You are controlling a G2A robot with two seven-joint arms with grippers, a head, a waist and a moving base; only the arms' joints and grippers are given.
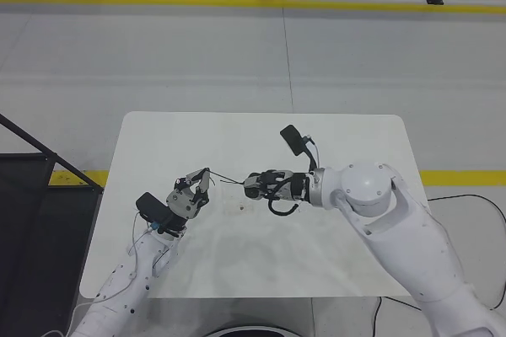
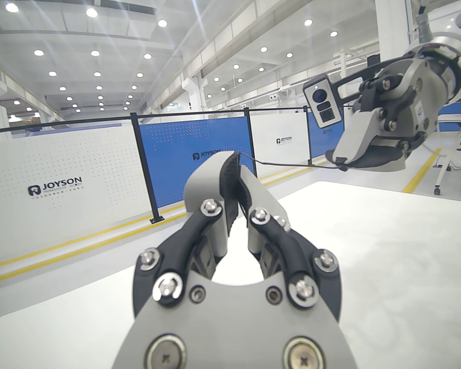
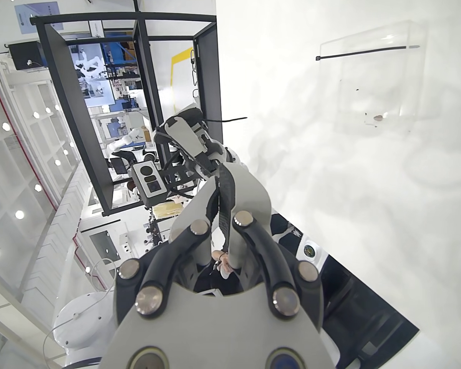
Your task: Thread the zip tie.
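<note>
left tool [image 1: 204, 174] clenched on one end of the zip tie [image 1: 228, 178], held up off the surface [image 1: 337, 244]. the tie runs across the gap to the right tool [image 1: 250, 183], which we see clenched too, with the tie's head end at its tips in the left wrist view. both tools sit near each other over the middle of the surface. a clear tray [image 3: 372, 82] lies on the surface below them with a second tie [image 3: 365, 52] resting across its rim.
</note>
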